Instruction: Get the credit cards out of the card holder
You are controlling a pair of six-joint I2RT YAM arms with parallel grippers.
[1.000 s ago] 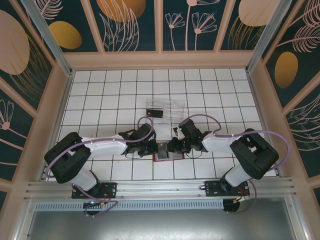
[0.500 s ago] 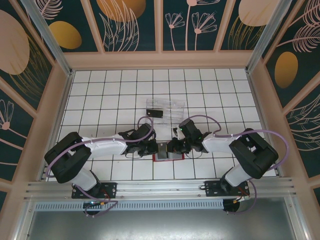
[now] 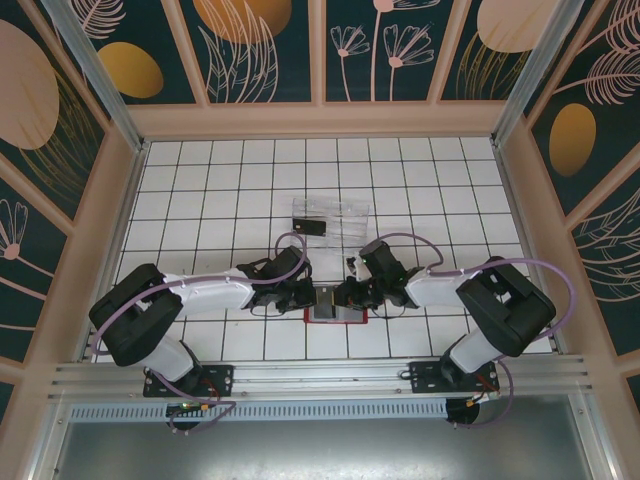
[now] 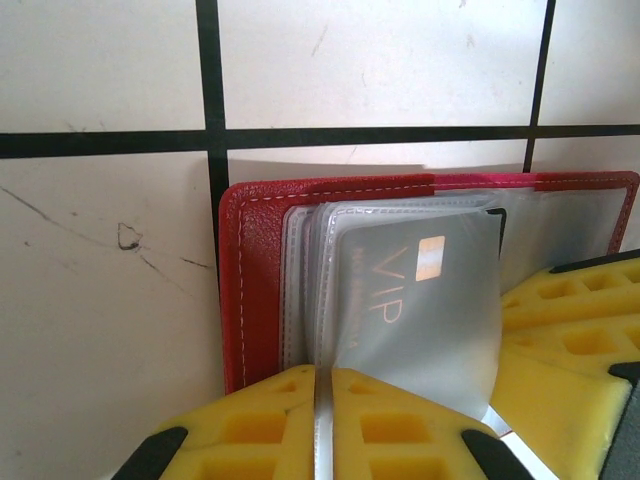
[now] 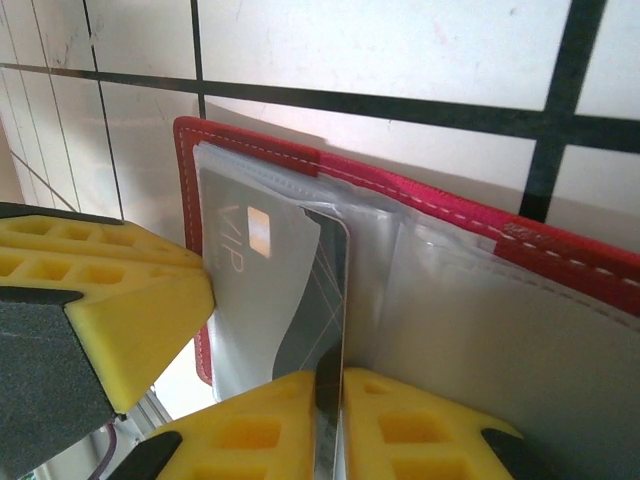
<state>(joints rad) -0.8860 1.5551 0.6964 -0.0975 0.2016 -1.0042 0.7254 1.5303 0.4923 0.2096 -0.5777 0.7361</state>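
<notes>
Near edge of white tiled desk (image 3: pixel 200 190): small red folding card holder (image 4: pixel 255 290) lies open between both arms. Left tool (image 4: pixel 322 390) is clamped on a clear plastic sleeve leaf (image 4: pixel 316 300), right tool (image 5: pixel 328 385) pinched on what looks like the edge of a dark striped card (image 5: pixel 318 320), and a grey VIP card (image 4: pixel 420 300) sits in its sleeve. Farther out, one small black card (image 3: pixel 308 225) lies loose in a clear ridged plastic tray (image 3: pixel 335 208); judged partway, one card out, at least two left to pull.
</notes>
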